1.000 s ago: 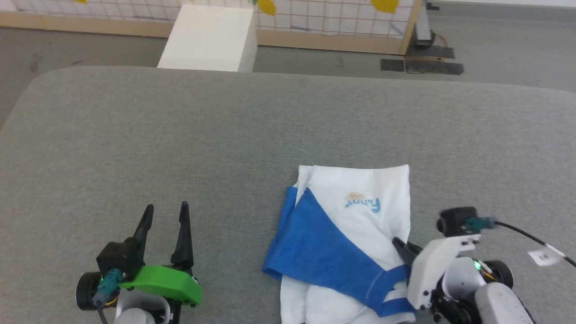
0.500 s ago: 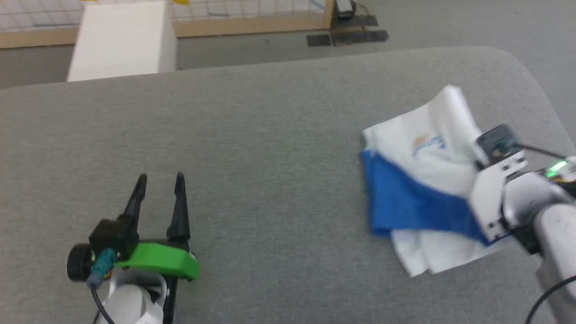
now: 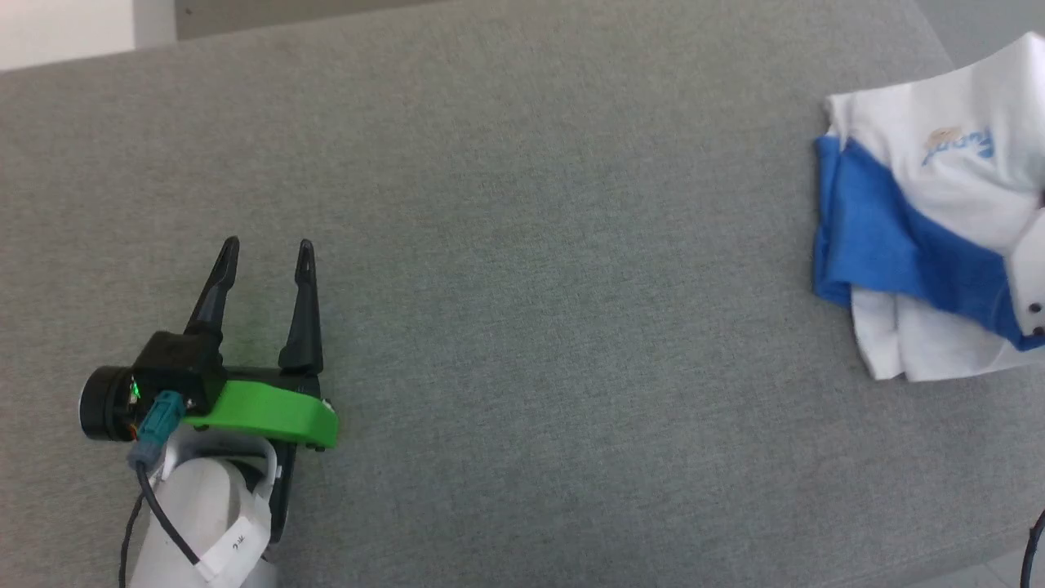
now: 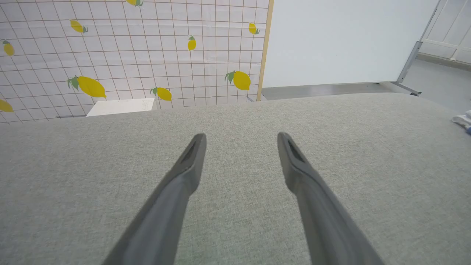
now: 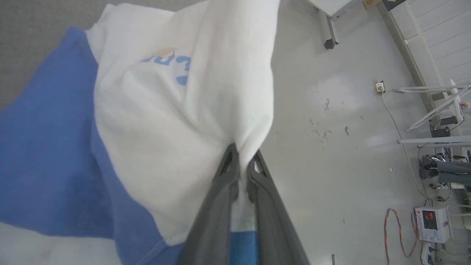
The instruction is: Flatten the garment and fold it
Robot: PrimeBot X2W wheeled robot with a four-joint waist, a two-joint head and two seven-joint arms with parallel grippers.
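Grey fabric counter [image 3: 522,245]; lemon-print grid panel [image 4: 128,55] and white box [image 4: 121,106] beyond far edge. Garment [image 3: 914,237] at right edge of head view, on counter, bunched: blue sleeve across white body, blue lettering facing up. Right gripper [image 5: 243,151] pressed together on gathered fold of white cloth, that fold seen against pale floor [image 5: 331,110]. Left gripper [image 3: 268,242] at lower left of head view, fingers spread, over counter, well apart from garment.

The shirt [image 3: 898,237] was cut off by the head view's right edge. In the right wrist view, its pinched fold vanished between the right gripper's [image 5: 243,162] pressed-together jaws, and a crease hid part of the blue lettering [image 5: 182,79].
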